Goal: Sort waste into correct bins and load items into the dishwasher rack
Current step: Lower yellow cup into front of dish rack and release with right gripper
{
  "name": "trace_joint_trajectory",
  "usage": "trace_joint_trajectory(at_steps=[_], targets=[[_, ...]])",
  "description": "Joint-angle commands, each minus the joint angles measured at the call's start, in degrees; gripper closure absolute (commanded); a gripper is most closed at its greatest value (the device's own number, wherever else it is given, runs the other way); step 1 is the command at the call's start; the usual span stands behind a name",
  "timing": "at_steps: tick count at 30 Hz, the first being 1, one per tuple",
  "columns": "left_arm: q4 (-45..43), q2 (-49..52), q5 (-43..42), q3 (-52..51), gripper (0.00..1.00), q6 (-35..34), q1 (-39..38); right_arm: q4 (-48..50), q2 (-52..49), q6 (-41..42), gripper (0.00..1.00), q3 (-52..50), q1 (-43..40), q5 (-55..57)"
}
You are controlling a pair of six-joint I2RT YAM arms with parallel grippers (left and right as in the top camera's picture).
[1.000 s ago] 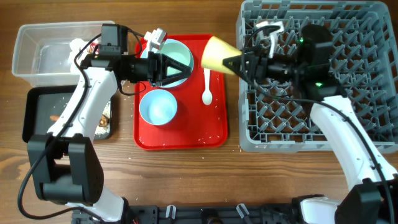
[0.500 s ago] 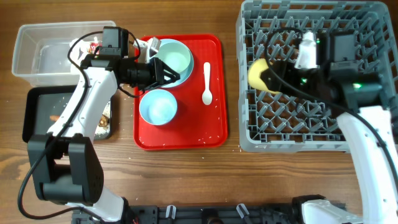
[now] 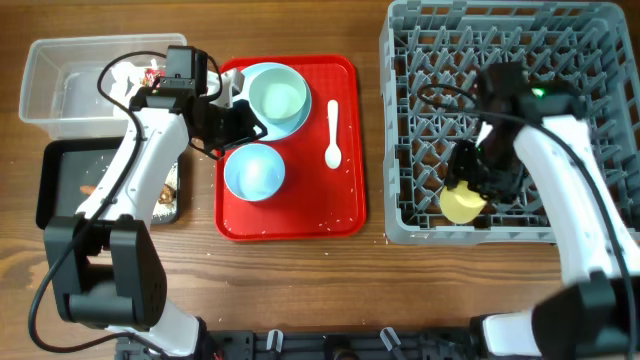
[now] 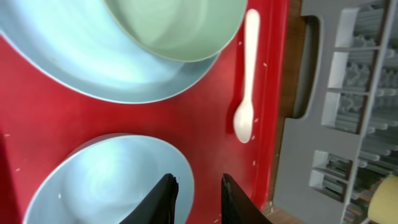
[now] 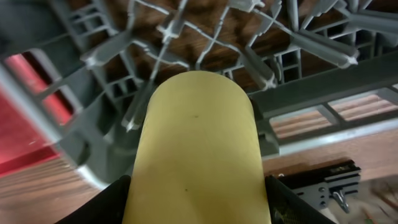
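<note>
Honestly, right end effector [image 5: 196,199] is clamped on the yellow cup [image 5: 196,137] in the rack [image 3: 386,120] near the desk's [image 3: 300,270] back-right corner. A crooked release could tip it off the pegs [image 5: 168,31]; left end effector [image 4: 196,199] is apart.

Red serving tray [image 3: 310,205] — on wooden table [image 3: 300,290]

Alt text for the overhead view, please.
Right gripper holds the yellow cup low in the grey rack, at its near edge. Left gripper hovers over the red tray, which carries a green bowl on a blue plate, a blue bowl and a white spoon.
</note>
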State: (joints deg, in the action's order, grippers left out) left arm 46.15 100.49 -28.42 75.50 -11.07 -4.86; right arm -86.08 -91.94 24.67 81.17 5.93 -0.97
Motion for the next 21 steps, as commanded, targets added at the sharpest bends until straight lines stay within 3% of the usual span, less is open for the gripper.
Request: trace_joint_trajectory(at_steps=[1,4,7,9,15,21], targets=[[0.5,-0.6,3.0,1.0,0.75,0.3,-0.2,0.6,-4.9,0.2,0.49,0.7,0.0,2.0],[0.5,-0.6,3.8,1.0,0.75,0.3,-0.2,2.2,-7.5,-0.8,0.45,0.1,0.0,1.1],[0.6,-0.6,3.9,1.0,0.74,0.3,-0.2,3.0,-8.0,-0.9,0.23,-0.3,0.0,1.1],[0.6,-0.6,4.0,1.0,0.73,0.3,-0.2,3.3,-8.0,-0.9,0.18,-0.2,0.0,1.1],[0.6,-0.6,4.1,1.0,0.72,0.3,-0.2,3.0,-7.9,-0.7,0.17,2.7,0.0,0.9],[0.6,-0.6,4.1,1.0,0.72,0.3,-0.2,0.5,-7.8,-4.1,0.21,16.9,0.9,-1.8]])
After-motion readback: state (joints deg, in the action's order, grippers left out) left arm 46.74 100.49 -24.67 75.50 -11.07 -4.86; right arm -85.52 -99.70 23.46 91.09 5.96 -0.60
